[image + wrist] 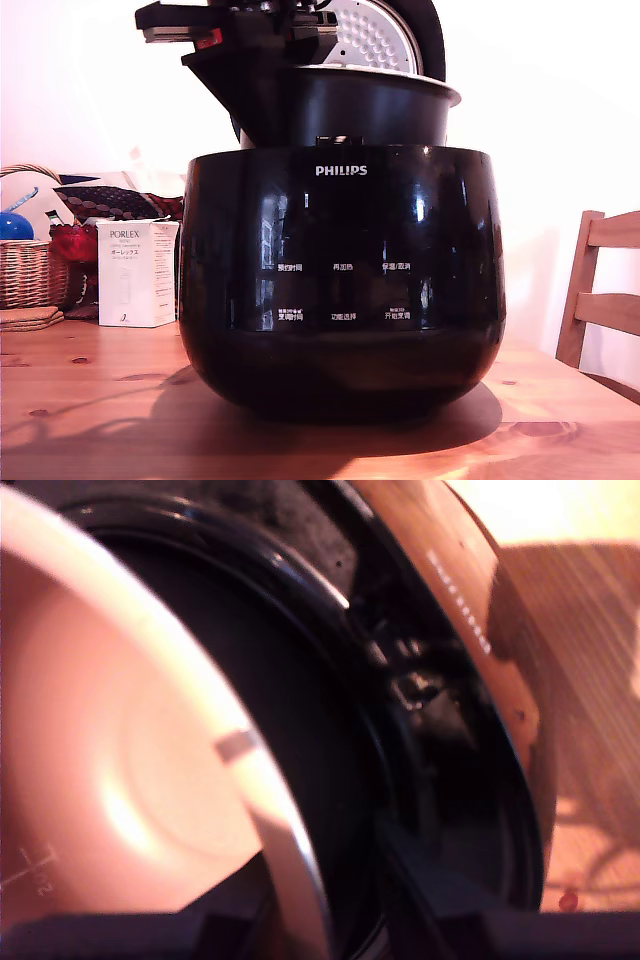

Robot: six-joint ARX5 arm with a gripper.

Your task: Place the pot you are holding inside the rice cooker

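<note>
The rice cooker (340,280) is a large glossy black body with white PHILIPS lettering, standing on the wooden table (90,420). Its lid (375,35) is raised behind, showing a white dimpled plate. The pot (375,105), a smaller black bowl with a thin flared rim, hangs tilted just above the cooker's opening, its bottom hidden behind the cooker's edge. My gripper (262,72) comes in from the exterior view's left, shut on the pot's rim. In the wrist view the pot's pale inside (130,750) fills one side, and the cooker's dark cavity (440,740) lies beside it.
A white PORLEX box (137,272) and a wicker basket (22,272) stand at the exterior view's left, behind the cooker. A wooden chair (605,300) is at the exterior view's right edge. A pale wall is at the back.
</note>
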